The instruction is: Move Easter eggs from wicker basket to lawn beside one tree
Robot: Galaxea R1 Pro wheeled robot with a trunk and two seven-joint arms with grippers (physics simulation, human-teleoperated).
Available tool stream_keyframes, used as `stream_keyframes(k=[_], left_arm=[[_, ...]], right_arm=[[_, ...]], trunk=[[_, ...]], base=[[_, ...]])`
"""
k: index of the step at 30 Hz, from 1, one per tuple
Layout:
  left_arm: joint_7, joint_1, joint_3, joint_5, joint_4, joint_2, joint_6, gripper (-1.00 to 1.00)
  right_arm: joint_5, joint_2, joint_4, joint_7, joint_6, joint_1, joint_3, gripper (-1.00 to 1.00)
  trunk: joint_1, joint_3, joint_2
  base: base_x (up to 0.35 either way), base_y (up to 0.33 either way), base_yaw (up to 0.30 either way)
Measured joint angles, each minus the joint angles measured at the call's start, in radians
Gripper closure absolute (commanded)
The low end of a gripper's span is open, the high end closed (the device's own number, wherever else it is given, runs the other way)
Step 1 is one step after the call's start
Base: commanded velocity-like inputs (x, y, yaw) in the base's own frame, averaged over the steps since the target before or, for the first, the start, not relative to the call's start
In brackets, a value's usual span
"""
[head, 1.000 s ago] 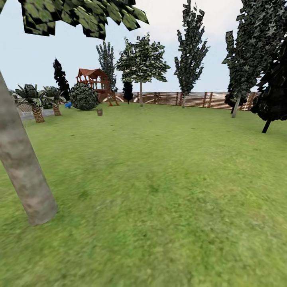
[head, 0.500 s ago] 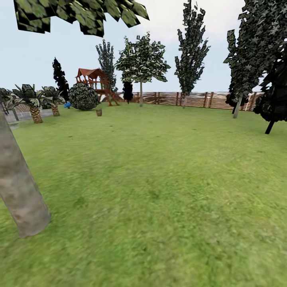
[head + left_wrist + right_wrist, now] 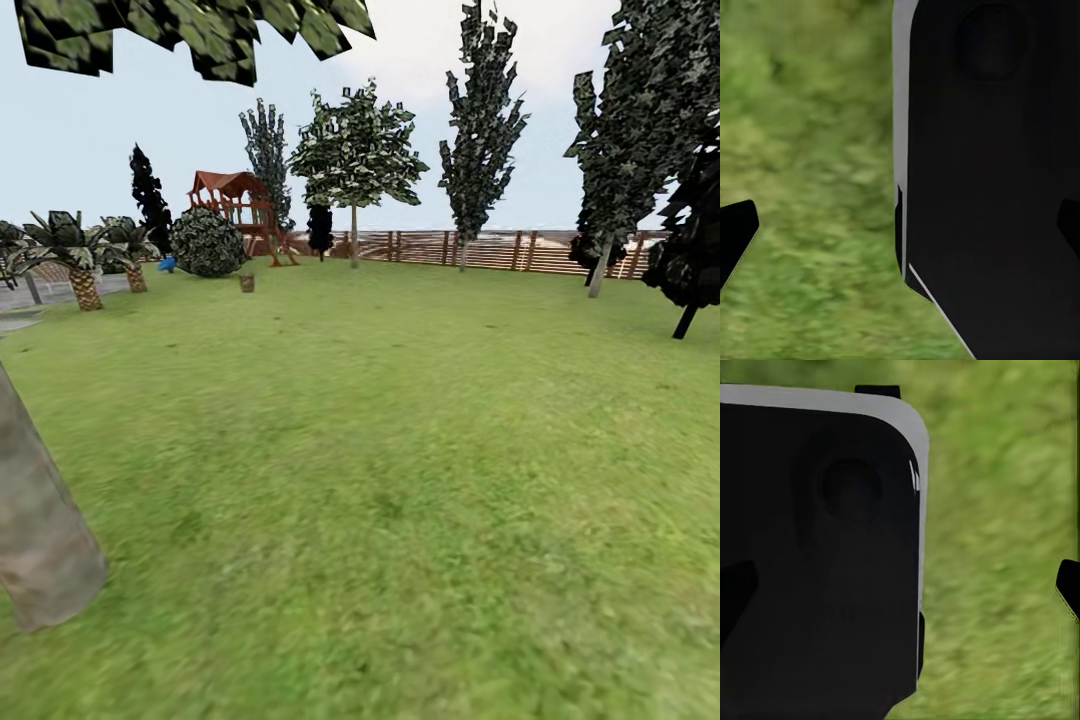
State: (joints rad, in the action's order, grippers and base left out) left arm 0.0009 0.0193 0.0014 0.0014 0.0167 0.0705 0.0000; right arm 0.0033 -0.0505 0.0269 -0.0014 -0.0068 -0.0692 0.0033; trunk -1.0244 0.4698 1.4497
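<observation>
A small brown thing [image 3: 247, 283] sits far off on the lawn [image 3: 400, 450], near the round bush [image 3: 208, 242] and the wooden playset [image 3: 240, 205]. It may be the wicker basket, but it is too small to tell. No eggs can be made out from here.

A thick grey-brown tree trunk [image 3: 35, 540] stands close by at the left edge of the lawn, and its blocky green leaves [image 3: 200, 30] hang over the top. A brown slat fence [image 3: 480, 250] runs along the far edge of the lawn, with tall trees in front of it. Little palms [image 3: 80, 255] stand at the far left.

In both wrist views a big black robot part [image 3: 990, 180] hangs over the grass. Black finger tips [image 3: 735, 232] peek in at the sides, wide apart. The left claw [image 3: 900, 232] holds nothing, and the right claw [image 3: 904, 585] is wide open too, holding nothing.
</observation>
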Motion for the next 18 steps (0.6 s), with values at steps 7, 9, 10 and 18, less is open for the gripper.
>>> stream_keyframes(k=[7, 9, 10, 18], left_arm=[[0.000, 0.000, 0.000, 0.000, 0.000, 0.000, 0.000, -1.00], [0.000, 0.000, 0.000, 0.000, 0.000, 0.000, 0.000, -1.00], [0.000, 0.000, 0.000, 0.000, 0.000, 0.000, 0.000, -1.00], [0.000, 0.000, 0.000, 0.000, 0.000, 0.000, 0.000, -1.00]], right_arm=[[0.000, 0.000, 0.000, 0.000, 0.000, 0.000, 0.000, -1.00], [0.000, 0.000, 0.000, 0.000, 0.000, 0.000, 0.000, -1.00], [0.001, 0.000, 0.000, 0.000, 0.000, 0.000, 0.000, -1.00], [0.001, 0.000, 0.000, 0.000, 0.000, 0.000, 0.000, -1.00]], trunk=[[0.000, 0.000, 0.000], [0.000, 0.000, 0.000], [0.000, 0.000, 0.000], [0.000, 0.000, 0.000]], base=[[0.338, 0.000, 0.000], [0.338, 0.000, 0.000], [0.338, 0.000, 0.000], [0.338, 0.000, 0.000]])
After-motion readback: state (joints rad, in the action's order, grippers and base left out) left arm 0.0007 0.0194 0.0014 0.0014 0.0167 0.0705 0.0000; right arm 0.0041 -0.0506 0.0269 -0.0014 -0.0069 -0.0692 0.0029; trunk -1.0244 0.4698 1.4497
